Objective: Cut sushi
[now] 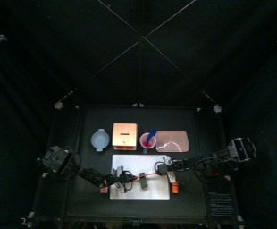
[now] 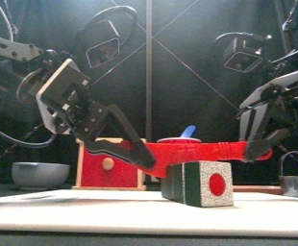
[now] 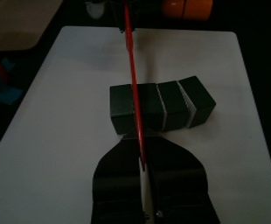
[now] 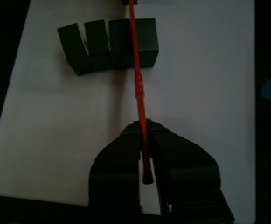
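Note:
The sushi [image 3: 162, 107] is a dark roll lying on the white board [image 3: 56, 96], divided into segments with gaps between some of them. In the front view its cut end [image 2: 201, 183] shows a red centre. My left gripper [image 3: 139, 157] is shut on the blade of a red knife [image 3: 131, 70] that runs across one end segment of the roll. My right gripper [image 4: 146, 144] is shut on the handle of the same knife. In the front view the red knife [image 2: 190, 149] spans from the left gripper [image 2: 103, 144] to the right gripper [image 2: 264, 146], just above the roll.
Behind the board [image 1: 141, 188] stand a grey bowl [image 1: 100, 139], an orange box [image 1: 125, 138] and a pink tray [image 1: 177, 140] with a small bowl [image 1: 149, 140]. In the front view the grey bowl [image 2: 38, 174] and a red block [image 2: 110, 165] sit behind on the left.

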